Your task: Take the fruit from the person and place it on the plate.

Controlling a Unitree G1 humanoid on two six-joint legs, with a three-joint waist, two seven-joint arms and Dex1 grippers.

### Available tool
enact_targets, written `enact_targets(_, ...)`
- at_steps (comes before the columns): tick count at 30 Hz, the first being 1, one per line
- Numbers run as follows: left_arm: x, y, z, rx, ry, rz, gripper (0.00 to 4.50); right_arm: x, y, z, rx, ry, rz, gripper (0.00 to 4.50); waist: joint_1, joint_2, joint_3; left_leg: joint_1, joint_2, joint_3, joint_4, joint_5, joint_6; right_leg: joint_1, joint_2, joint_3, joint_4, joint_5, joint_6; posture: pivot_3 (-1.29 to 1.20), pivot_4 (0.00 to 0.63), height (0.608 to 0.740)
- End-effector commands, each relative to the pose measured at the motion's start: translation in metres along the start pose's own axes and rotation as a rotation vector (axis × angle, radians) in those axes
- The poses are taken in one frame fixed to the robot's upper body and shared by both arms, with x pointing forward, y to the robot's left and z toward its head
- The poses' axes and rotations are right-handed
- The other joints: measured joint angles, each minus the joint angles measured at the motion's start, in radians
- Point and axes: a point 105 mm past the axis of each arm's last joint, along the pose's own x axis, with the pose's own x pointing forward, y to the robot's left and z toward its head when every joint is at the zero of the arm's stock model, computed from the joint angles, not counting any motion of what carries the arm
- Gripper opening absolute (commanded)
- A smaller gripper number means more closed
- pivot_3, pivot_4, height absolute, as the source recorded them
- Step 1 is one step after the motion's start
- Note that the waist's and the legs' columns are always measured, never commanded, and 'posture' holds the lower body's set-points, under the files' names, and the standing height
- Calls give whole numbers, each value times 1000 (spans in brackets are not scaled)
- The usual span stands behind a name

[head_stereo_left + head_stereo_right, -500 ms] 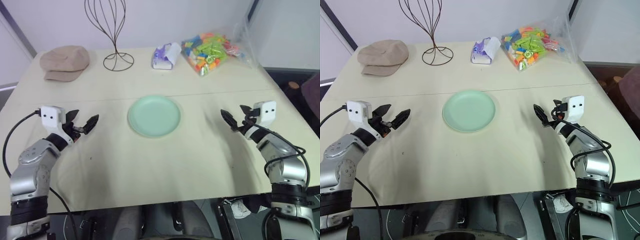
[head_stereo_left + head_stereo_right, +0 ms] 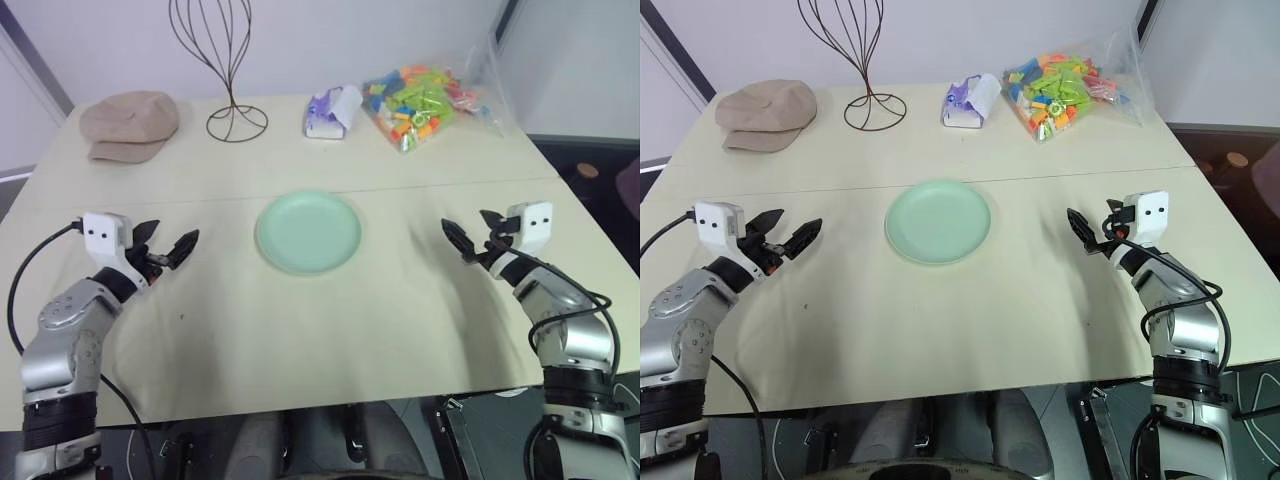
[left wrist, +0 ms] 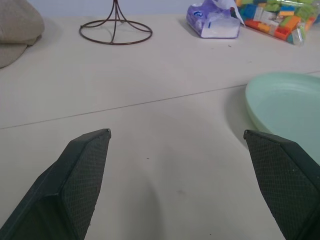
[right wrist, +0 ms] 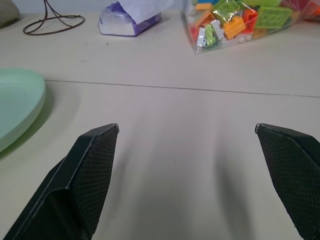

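Note:
The pale mint-green plate (image 2: 308,232) lies bare in the middle of the table. My left gripper (image 2: 176,231) hovers to its left, pointing level across the table, jaws open and holding nothing. My right gripper (image 2: 464,220) hovers to the plate's right, also open with nothing between its fingers. In the left wrist view the plate's rim (image 3: 280,100) lies beyond the gripper (image 3: 176,132); in the right wrist view its rim (image 4: 20,100) lies beside the gripper (image 4: 186,127). A bit of the person's dark maroon garment (image 2: 632,182) is at the right edge. The fruit is out of view.
Along the table's far side stand a beige cap (image 2: 130,124), a wire stand (image 2: 231,90), a purple tissue pack (image 2: 332,112) and a clear bag of coloured bricks (image 2: 420,100). The table's right edge runs just beyond my right gripper.
The maroon garment at the right edge has drawn back to the right. Both grippers stay where they were, still open.

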Motion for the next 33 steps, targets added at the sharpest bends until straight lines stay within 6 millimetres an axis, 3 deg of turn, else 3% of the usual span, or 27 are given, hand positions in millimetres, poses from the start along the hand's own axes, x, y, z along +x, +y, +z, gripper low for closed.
enact_targets(1, -3, 4, 13, 37, -42, 16, 4457, -3, -6, 15, -30, -53, -17, 4500, 0, 0, 0, 0, 0, 0, 0, 0, 0, 0, 0, 0, 0, 0, 0, 0, 150, 740)
enact_targets(33, -1, 4, 15, 53, -45, 18, 4457, -4, -9, 15, -35, -50, -28, 4500, 0, 0, 0, 0, 0, 0, 0, 0, 0, 0, 0, 0, 0, 0, 0, 0, 150, 740)
